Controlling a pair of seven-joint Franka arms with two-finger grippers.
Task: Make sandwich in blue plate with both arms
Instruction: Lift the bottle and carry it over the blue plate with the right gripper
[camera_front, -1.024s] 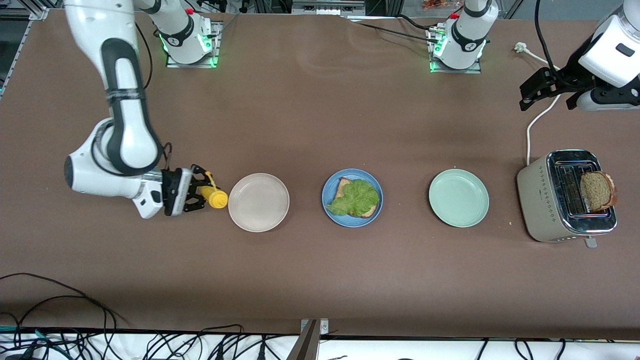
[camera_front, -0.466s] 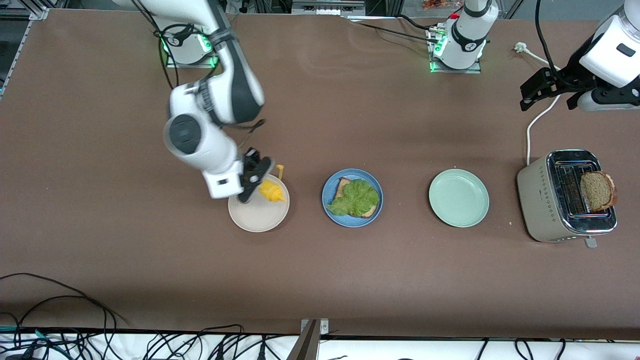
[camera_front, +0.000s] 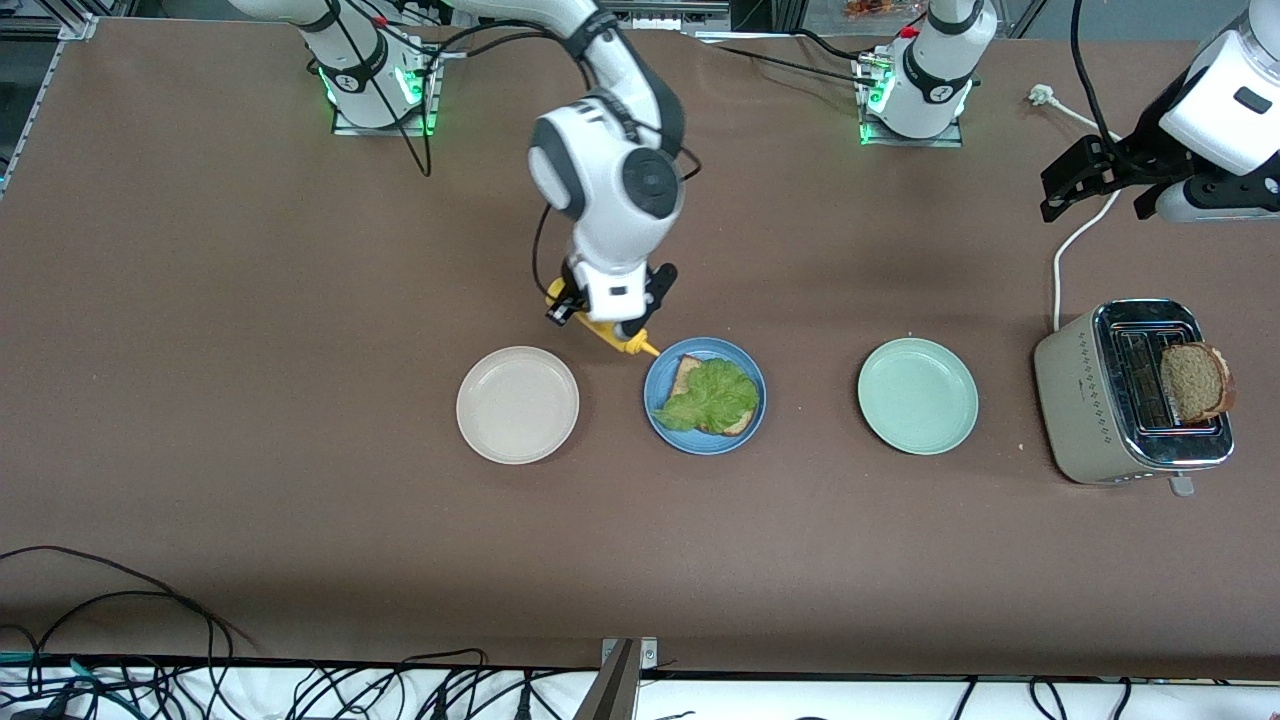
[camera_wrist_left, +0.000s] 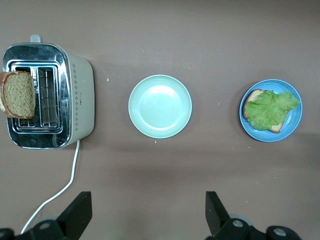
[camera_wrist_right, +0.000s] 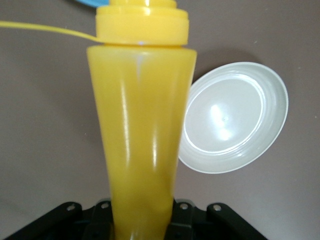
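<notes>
The blue plate (camera_front: 752, 420) holds one brown bread slice (camera_front: 686, 372) with a ruffled green lettuce leaf (camera_front: 712, 396) on top. My right gripper (camera_front: 600, 318) is shut on a yellow squeeze bottle (camera_front: 622, 340). The bottle is tilted, and its nozzle tip is over the plate's rim. In the right wrist view the bottle (camera_wrist_right: 142, 130) fills the middle. A second bread slice (camera_front: 1193, 382) stands up out of the toaster (camera_front: 1085, 400). My left gripper (camera_front: 1095, 195) waits open above the table at the left arm's end. Its wrist view shows the blue plate (camera_wrist_left: 295, 120) and the toaster (camera_wrist_left: 75, 95).
A cream-white plate (camera_front: 517, 404) lies beside the blue plate toward the right arm's end. A pale mint-green plate (camera_front: 917, 396) lies between the blue plate and the toaster. The toaster's white cord (camera_front: 1062, 250) runs toward the left arm's base.
My right arm has swung the yellow bottle from beside the cream-white plate, across it, to the blue plate's rim. The left arm has not moved.
</notes>
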